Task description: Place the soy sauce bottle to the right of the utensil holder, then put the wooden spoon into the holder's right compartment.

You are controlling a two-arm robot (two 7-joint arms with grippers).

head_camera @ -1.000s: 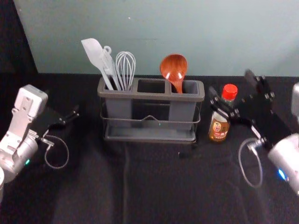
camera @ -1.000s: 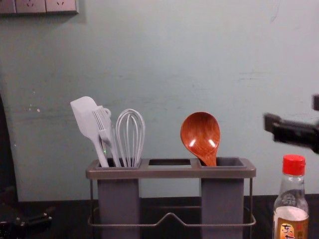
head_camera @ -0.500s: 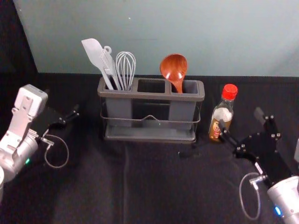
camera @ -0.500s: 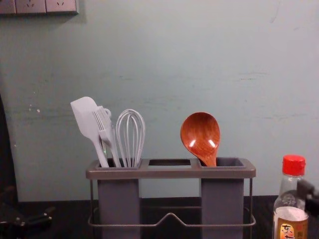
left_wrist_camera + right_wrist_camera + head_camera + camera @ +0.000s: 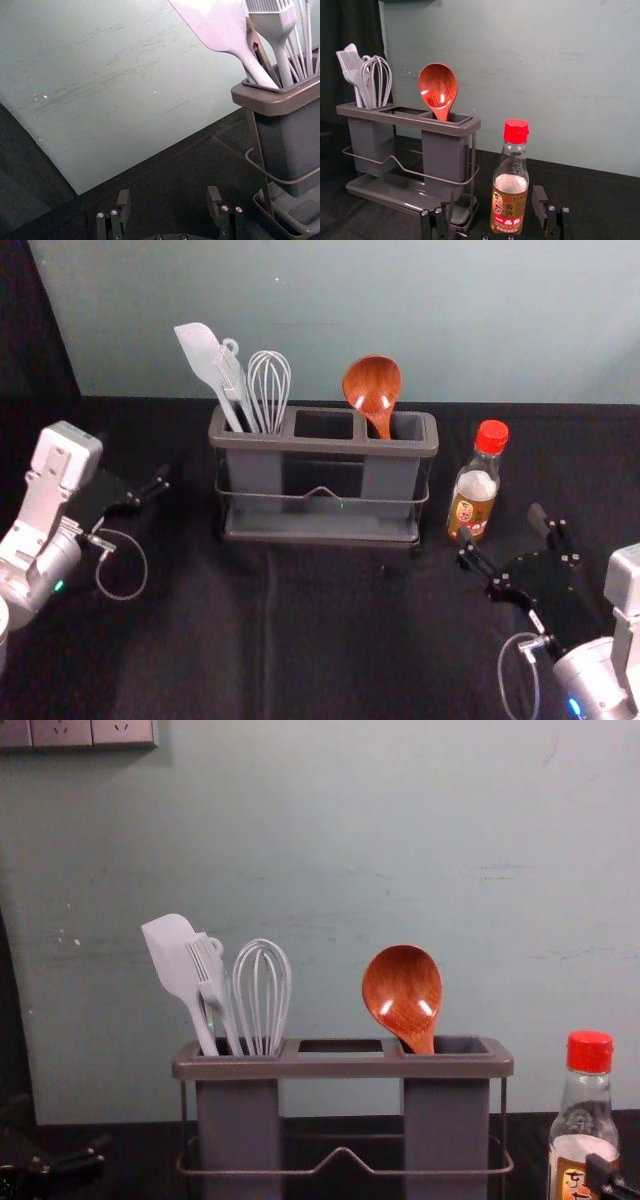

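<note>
The soy sauce bottle (image 5: 474,485), red-capped, stands upright on the dark cloth, right of the grey utensil holder (image 5: 322,447) with a small gap between. Bowl up, the wooden spoon (image 5: 372,386) rests in the holder's right compartment, its lower handle hidden inside. My right gripper (image 5: 505,530) is in front of the bottle and slightly right, open and low. In the right wrist view, the bottle (image 5: 510,181) stands beyond and between the spread fingertips of that gripper (image 5: 492,199). My left gripper (image 5: 150,490) is parked left of the holder; its wrist view shows this gripper (image 5: 168,197) open and empty.
A white spatula (image 5: 205,358), a brush and a whisk (image 5: 269,390) stand in the holder's left compartment. Behind everything rises a pale green wall (image 5: 350,310). Dark cloth (image 5: 330,640) covers the table in front of the holder.
My right gripper has come down and back toward the front, away from the bottle's upper part. Bottle, spoon and holder stand where they were. The left arm has stayed still.
</note>
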